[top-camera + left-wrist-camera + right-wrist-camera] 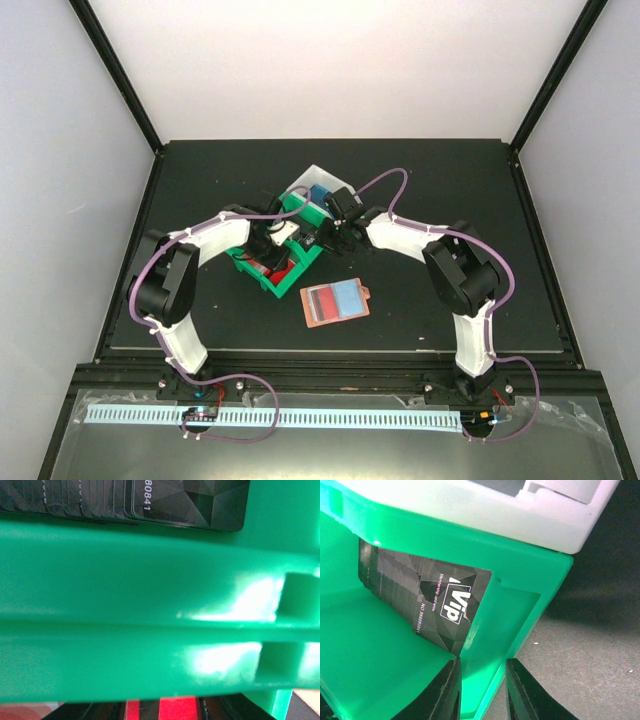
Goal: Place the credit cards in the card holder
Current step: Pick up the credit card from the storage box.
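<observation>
Nearest you, the card holder [335, 301] lay open on the worktop [450, 200], just beside the green bin [515, 610] holding the red credit cards [160, 707]. You probably needed the right pincer [482, 680], clamped on the bin's wall, to steady it while the left pincer [273, 240] lifted one card. Both arms bent inward over the bin. The left pincer was partly open.
</observation>
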You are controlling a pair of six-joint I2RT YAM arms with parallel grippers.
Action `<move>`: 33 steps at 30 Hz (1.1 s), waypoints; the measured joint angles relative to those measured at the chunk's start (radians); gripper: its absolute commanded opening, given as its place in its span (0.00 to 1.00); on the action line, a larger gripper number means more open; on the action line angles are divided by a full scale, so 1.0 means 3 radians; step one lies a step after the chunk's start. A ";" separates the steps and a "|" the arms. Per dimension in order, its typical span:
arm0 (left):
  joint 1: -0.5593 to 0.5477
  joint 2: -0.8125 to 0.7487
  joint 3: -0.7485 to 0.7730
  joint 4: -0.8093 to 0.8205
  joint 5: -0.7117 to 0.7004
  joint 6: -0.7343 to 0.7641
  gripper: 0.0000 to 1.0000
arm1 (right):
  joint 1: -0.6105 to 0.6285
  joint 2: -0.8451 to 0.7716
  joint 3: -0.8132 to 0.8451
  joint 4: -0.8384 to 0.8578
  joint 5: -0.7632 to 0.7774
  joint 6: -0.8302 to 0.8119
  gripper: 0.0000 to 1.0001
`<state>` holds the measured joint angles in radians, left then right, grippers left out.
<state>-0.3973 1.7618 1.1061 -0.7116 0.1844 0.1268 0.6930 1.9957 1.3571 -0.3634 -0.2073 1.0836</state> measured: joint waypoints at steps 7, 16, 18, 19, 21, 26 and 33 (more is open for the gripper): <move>0.0000 -0.0062 0.0080 -0.0151 0.0065 -0.0061 0.28 | -0.0006 0.0005 0.0001 0.0006 -0.0015 0.0024 0.26; -0.0017 -0.0275 0.0076 -0.0270 0.0362 -0.0169 0.24 | -0.0009 0.0011 0.0001 0.0028 -0.0022 0.0061 0.26; -0.0027 -0.0309 0.0071 -0.0289 0.0444 -0.0189 0.24 | -0.0009 0.0015 0.0001 0.0042 -0.0025 0.0064 0.26; -0.0034 -0.0327 0.0061 -0.0295 0.0479 -0.0200 0.24 | -0.0009 0.0019 0.0001 0.0050 -0.0029 0.0064 0.26; -0.0045 -0.0343 0.0046 -0.0309 0.0539 -0.0212 0.24 | -0.0009 0.0024 0.0001 0.0066 -0.0034 0.0065 0.26; -0.0069 -0.0356 0.0019 -0.0329 0.0643 -0.0258 0.26 | -0.0009 0.0041 0.0001 0.0103 -0.0051 0.0067 0.26; -0.0081 -0.0356 -0.0037 -0.0367 0.0722 -0.0331 0.31 | -0.0009 0.0052 0.0001 0.0142 -0.0069 0.0074 0.26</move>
<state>-0.4217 1.6550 1.0950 -0.8219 0.4011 0.0277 0.6903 2.0113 1.3575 -0.3206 -0.2279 1.1057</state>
